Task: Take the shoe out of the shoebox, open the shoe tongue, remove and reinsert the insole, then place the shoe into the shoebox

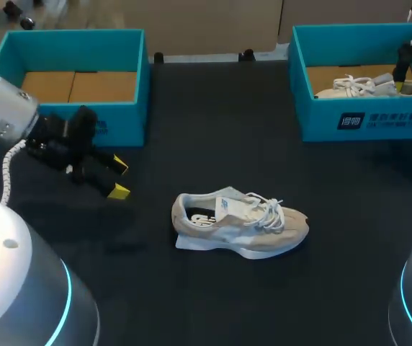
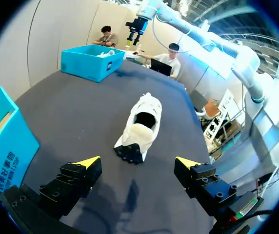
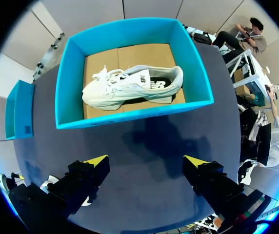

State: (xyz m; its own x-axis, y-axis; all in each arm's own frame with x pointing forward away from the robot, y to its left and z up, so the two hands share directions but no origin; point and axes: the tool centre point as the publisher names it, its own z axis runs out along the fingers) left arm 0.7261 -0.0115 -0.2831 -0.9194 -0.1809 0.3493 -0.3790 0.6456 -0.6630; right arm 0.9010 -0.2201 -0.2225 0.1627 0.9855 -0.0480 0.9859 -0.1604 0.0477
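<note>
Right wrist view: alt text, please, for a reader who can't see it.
A white shoe sits in an open blue shoebox on a dark table. The right gripper hangs open over the table, short of the box, holding nothing.

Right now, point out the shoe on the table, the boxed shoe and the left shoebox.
shoe on the table [image 1: 243, 225]: head view, side panel.
boxed shoe [image 3: 132, 87]: right wrist view, side panel.
left shoebox [image 1: 128, 119]: head view, front wall.
</note>
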